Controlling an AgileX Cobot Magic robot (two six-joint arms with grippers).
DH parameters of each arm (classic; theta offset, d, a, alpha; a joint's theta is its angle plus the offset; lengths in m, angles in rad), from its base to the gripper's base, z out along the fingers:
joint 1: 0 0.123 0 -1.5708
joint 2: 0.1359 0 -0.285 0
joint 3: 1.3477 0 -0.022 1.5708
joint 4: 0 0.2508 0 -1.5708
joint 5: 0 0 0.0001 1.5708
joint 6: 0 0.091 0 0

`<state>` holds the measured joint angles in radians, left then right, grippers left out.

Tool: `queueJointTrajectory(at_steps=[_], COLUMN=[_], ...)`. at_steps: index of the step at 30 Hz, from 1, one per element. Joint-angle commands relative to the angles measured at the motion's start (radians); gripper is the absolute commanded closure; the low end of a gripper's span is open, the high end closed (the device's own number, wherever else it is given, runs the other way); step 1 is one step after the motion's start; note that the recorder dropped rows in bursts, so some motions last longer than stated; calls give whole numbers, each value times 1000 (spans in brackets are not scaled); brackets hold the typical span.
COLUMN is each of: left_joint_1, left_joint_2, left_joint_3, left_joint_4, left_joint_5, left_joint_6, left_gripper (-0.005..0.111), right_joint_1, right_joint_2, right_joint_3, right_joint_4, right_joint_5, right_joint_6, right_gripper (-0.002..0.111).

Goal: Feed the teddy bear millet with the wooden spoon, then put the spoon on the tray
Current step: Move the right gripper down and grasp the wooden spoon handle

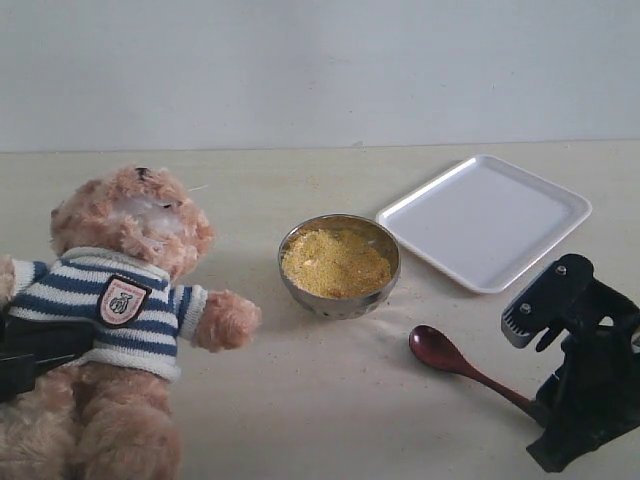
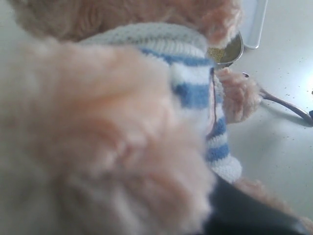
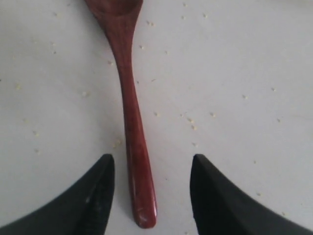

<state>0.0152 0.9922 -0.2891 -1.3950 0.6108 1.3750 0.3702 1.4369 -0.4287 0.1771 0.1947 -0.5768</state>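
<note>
On the pale bench (image 1: 330, 420), front right: your wooden spoon (image 1: 452, 358) lies flat, dark reddish-brown & glossy. Its oval bowl faces up and points toward the steel bowl (image 1: 340, 302); its slim handle runs back to your R hand (image 3: 151, 161). That hand is released. In the right wrist view its two black fingertips (image 3: 100, 196) stand either side of the handle's end w/ bench showing in both gaps, so there is no contact w/ the wood. Stray grains (image 3: 191, 123) dot the bench around the handle.

Centre: the millet (image 1: 335, 262), fine & yellow, fills the steel bowl to just under the rim. The spoon's tip sits near that bowl, not touching. Behind & to the right, right by the bowl, is the tray (image 1: 487, 222): white, square, rounded corners, low rim, set at an angle.

Left: the teddy bear (image 1: 100, 290), fluffy light-brown w/ a white muzzle and a navy-and-white striped sweater w/ shield badge, leans back, face turned up. One paw sticks out toward the steel bowl and stops near it. Your L hand (image 1: 40, 355) is a black shape pressed across the bear's waist at the sweater hem. Fur fills most of the left wrist view, w/ one dark finger showing at the edge. Clenched on the bear or only resting against it: can't tell. The steel bowl stands roughly btwn spoon and muzzle.
</note>
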Motion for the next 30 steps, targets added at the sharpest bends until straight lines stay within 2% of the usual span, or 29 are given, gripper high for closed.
queueJointTrajectory(at_steps=[1, 9, 25, 27, 30], left_joint_1=[3, 3, 3, 3, 3], left_joint_2=[-9, -9, -9, -9, -9], left_joint_3=[0, 0, 0, 0, 0], left_joint_4=[-22, -30, -30, -30, -30], left_joint_5=[-28, -38, -38, -38, -38], left_joint_6=[10, 10, 13, 13, 13], left_gripper=[102, 102, 102, 102, 102], right_joint_1=[0, 0, 0, 0, 0], right_joint_2=[2, 40, 215, 215, 213], right_joint_3=[7, 7, -62, -62, -62], right_joint_4=[1, 21, 236, 236, 236], right_joint_5=[-36, -31, 10, 44, 115], right_joint_6=[-9, -34, -244, -250, -242], right_gripper=[60, 60, 60, 71, 102])
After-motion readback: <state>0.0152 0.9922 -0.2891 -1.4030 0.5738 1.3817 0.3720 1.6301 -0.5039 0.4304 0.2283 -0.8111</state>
